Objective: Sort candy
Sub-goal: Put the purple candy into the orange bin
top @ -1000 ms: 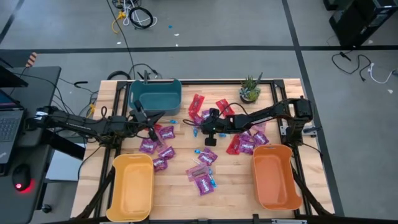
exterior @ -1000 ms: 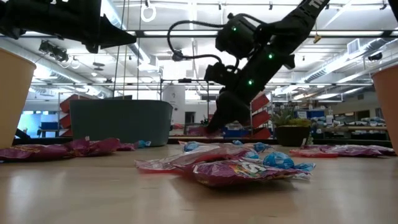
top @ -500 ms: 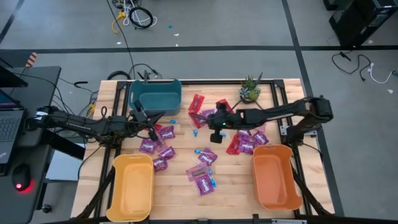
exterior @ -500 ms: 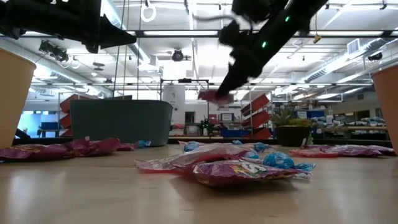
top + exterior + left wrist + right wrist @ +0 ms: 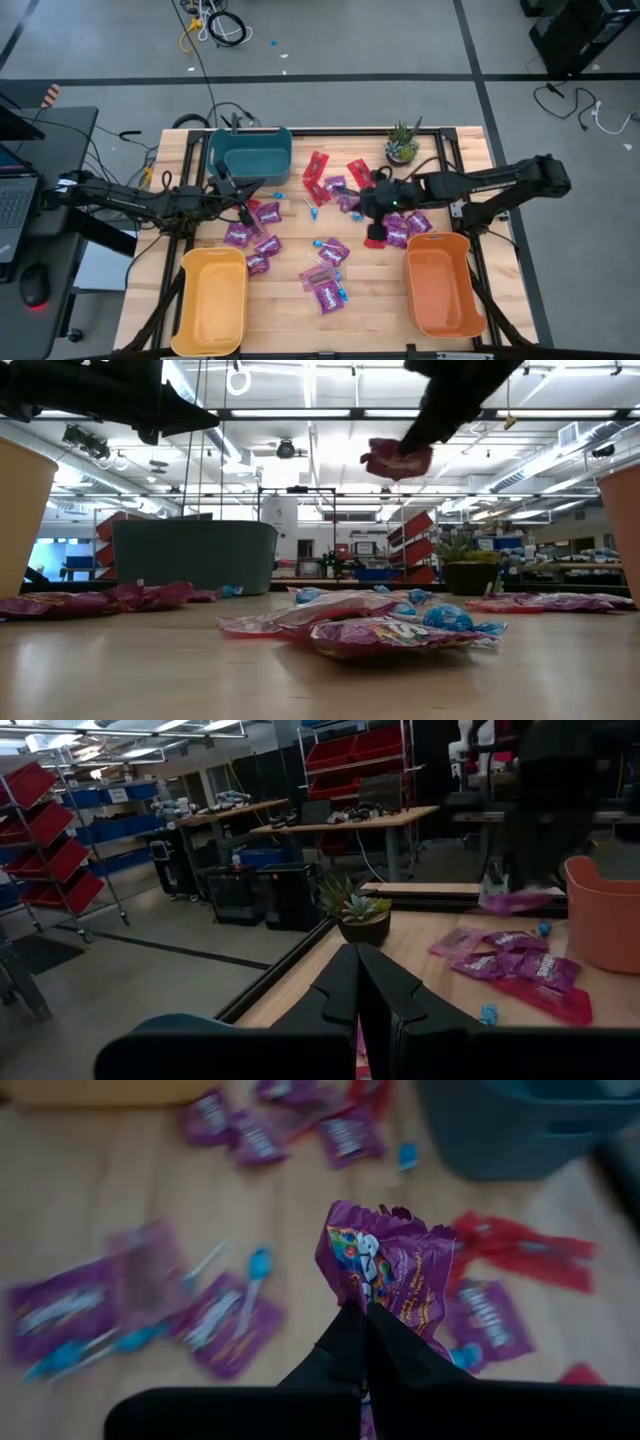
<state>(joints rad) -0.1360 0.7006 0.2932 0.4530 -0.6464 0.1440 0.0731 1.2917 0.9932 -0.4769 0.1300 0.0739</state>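
Candy lies scattered over the middle of the table: purple packets (image 5: pixel 255 228), red packets (image 5: pixel 318 165) and small blue lollipops (image 5: pixel 322 243). My right gripper (image 5: pixel 362 204) hangs above the table's middle, shut on one crumpled purple packet (image 5: pixel 388 1270), which also shows high in the low view (image 5: pixel 397 460). My left gripper (image 5: pixel 246 211) is shut and holds nothing; it stays level above the purple packets near the teal bin (image 5: pixel 250 152). Its shut fingers (image 5: pixel 358 988) point across the table. My right gripper pinches the purple packet by one crumpled end (image 5: pixel 372 1318) between its two fingers. The fingers slant down from the table's right side. The packet juts out past the fingertips and hangs well clear of the table (image 5: pixel 397 460).
A yellow bin (image 5: pixel 212 300) stands at the near left and an orange bin (image 5: pixel 440 285) at the near right. A small potted plant (image 5: pixel 402 143) sits at the far right. More purple and red packets (image 5: pixel 400 228) lie under my right arm.
My right gripper has risen from the candy pile and drawn back toward the table's right edge, staying shut on the purple packet. The packet has gone from table level to well clear of it. My left arm has kept still.
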